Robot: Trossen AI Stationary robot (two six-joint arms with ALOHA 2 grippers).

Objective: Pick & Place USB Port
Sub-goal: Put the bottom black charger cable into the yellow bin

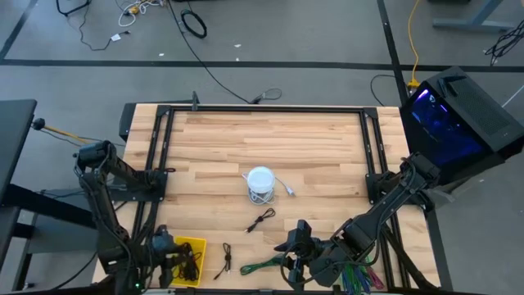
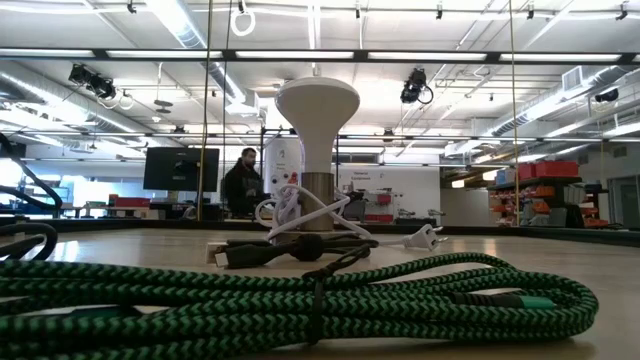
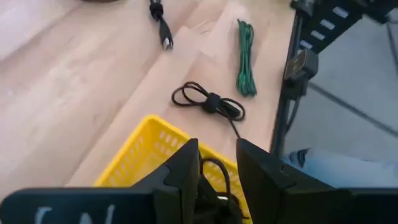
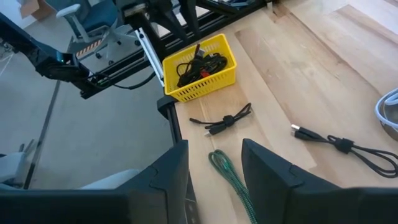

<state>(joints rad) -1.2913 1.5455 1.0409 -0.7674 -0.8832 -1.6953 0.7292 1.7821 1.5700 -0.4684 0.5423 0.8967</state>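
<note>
The counter (image 1: pixel 311 147) was pale wood in glued strips, smooth and matt, framed by dark metal rails (image 1: pixel 262 110). The basket (image 4: pixel 202 84) looked like glossy yellow plastic with a perforated wall. The green cable (image 2: pixel 300 290) had a woven braid in green and black, rough in texture. The lamp (image 2: pixel 317 110) had a smooth matt white dome on a metallic stem, with a glossy white cord (image 2: pixel 400 238) around it.

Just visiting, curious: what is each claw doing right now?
Left gripper: open, over the yellow basket, holding nothing.
Right gripper: open, above the green cable, empty.
</note>
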